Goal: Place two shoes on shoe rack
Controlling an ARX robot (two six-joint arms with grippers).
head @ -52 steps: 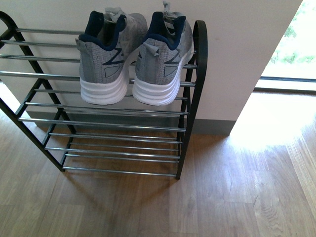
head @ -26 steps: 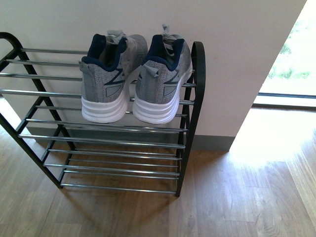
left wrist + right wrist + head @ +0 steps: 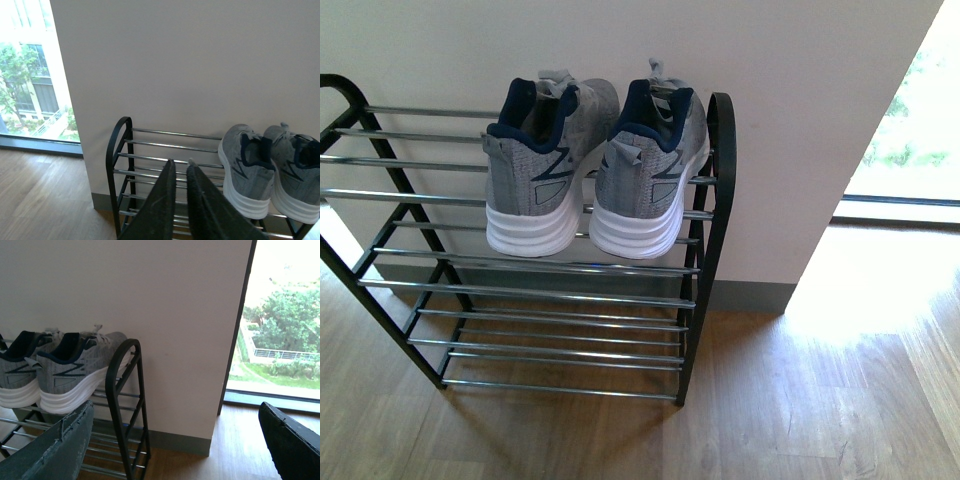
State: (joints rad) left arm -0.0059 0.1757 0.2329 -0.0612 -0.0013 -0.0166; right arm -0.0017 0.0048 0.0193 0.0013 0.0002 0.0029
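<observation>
**Now both shoes sit on the top shelf**

The rack (image 3: 722,190) stands on a wooden floor (image 3: 800,400) against a pale wall (image 3: 770,90). Both grey shoes rest on its top shelf of chrome bars, at the end that shows on the right in the front view. The left shoe (image 3: 535,170) and the right shoe (image 3: 645,165) stand upright, just beside each other. Their heels face the camera and their toes point at the wall. The right shoe is close to the rack's rounded black end. The white soles lie on the bars, and the lower shelves carry nothing.

Neither arm shows in the front view. In the left wrist view, the left tool (image 3: 180,164) has its two dark fingers (image 3: 160,205) pressed almost together, with only a thin slit between them and nothing in it. It is apart from the shoes, over the bare half of the rack. In the right wrist view, the right tool (image 3: 175,410) is spread wide and empty, one finger at each side of the picture. It is off the rack's end, away from the shoes.

A bright window (image 3: 910,140) lies past the wall's corner, throwing light on the floor.
</observation>
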